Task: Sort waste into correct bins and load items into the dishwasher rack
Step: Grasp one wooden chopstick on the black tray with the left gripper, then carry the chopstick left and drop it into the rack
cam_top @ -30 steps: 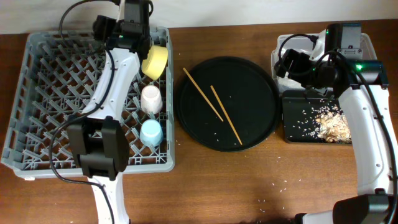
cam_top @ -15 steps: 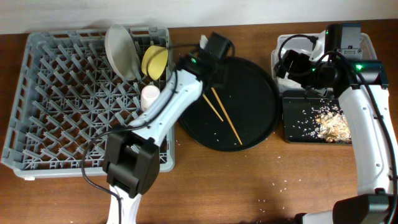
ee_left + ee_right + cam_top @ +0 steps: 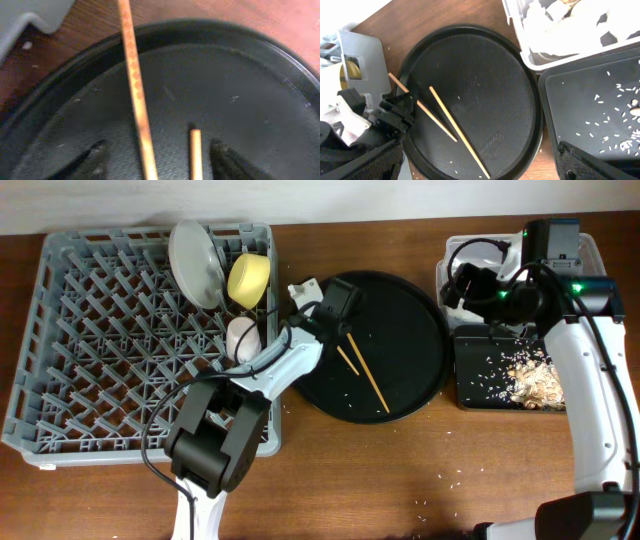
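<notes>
L fingers [image 3: 227,165] apart astride both chopsticks [image 3: 135,85], clear in wrist cam only; R fingers [image 3: 600,162] wide, empty

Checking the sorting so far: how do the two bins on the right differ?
The clear tub is see-through and deeper; the black tray is opaque and shallow. The tub holds crumpled white napkins; the tray holds rice crumbs and beige scraps. Both are rectangular, side by side.

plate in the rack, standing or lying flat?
Standing on edge, tilted: the plate sits at the dishwasher rack's far side beside the yellow bowl.
</notes>
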`<state>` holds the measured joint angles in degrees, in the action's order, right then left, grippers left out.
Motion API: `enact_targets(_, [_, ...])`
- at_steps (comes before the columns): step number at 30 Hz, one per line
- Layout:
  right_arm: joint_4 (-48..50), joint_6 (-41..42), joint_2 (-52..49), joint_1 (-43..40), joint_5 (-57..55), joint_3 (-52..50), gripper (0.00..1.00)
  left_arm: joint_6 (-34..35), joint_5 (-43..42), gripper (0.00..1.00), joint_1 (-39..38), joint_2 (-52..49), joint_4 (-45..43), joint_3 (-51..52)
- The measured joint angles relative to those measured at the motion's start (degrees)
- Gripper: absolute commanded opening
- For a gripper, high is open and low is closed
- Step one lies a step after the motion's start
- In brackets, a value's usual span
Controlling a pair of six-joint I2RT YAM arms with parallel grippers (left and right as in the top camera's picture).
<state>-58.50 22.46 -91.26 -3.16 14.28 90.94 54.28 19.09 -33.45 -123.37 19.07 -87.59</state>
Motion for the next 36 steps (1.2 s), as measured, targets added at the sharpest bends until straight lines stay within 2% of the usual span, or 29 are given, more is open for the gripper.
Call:
enact_targets(10, [-0.9, -0.59, 0.0, 0.0, 0.0, 0.0, 0.99, 1.29, 0.02, 0.51, 0.0, -0.94, -2.67, 0.87])
enact_targets(11, [-0.9, -0.59, 0.0, 0.0, 0.0, 0.0, 0.98, 1.29, 0.02, 0.48, 0.0, -1.4, -2.64, 0.87])
enact_targets(13, [-0.9, -0.61, 0.0, 0.0, 0.0, 0.0, 0.98, 1.33, 0.02, 0.32, 0.0, -2.23, -2.62, 0.94])
enact_targets(19, [-0.9, -0.63, 0.0, 0.0, 0.0, 0.0, 0.99, 1.84, 0.0, 0.03, 0.33, -2.45, -1.99, 1.03])
enact_targets(20, [-0.9, -0.61, 0.0, 0.0, 0.0, 0.0, 0.98, 1.97, 0.0, 0.01, 0.39, -2.45, -1.79, 1.03])
enact_targets(29, [-0.85, -0.66, 0.0, 0.0, 0.0, 0.0, 0.98, 0.55, -0.02, 0.01, 0.44, -2.43, 0.59, 0.07])
enact_targets(32, [-0.85, -0.61, 0.0, 0.0, 0.0, 0.0, 0.99, -4.46, -0.02, 0.01, 0.44, -2.32, 3.02, -1.29])
enact_targets(36, [-0.79, -0.63, 0.0, 0.0, 0.0, 0.0, 0.98, -17.59, -0.04, 0.01, 0.48, 0.48, 10.03, -5.22])
